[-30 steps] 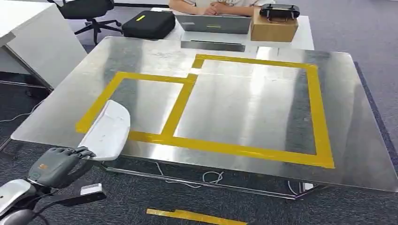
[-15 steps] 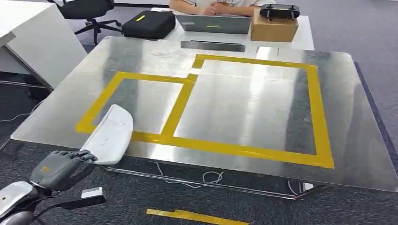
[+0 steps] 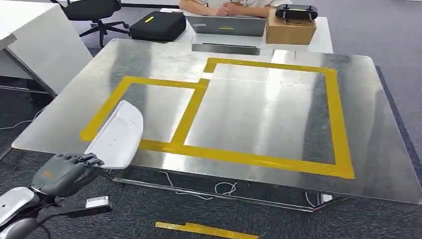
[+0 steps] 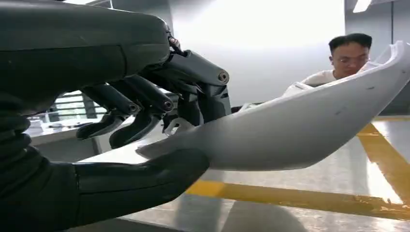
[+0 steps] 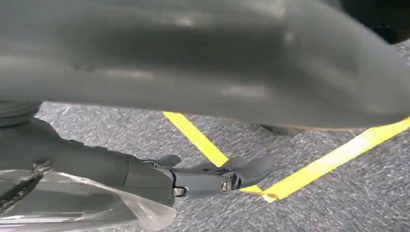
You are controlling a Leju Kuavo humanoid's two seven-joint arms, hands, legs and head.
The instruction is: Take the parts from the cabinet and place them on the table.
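Head view, lower left: our left hand (image 3: pixel 62 173) grips the white curved part (image 3: pixel 117 135) by its near end, long axis pointing up-frame over the surface (image 3: pixel 259 107) edge; right hand (image 5: pixel 203 181) state unclear.

Office turned robot test space

Grey carpet (image 3: pixel 388 30), a swivel chair (image 3: pixel 94 12), a desk with laptop (image 3: pixel 226 25), and a steel table (image 3: pixel 378 149) marked off in yellow tape (image 3: pixel 249 159).
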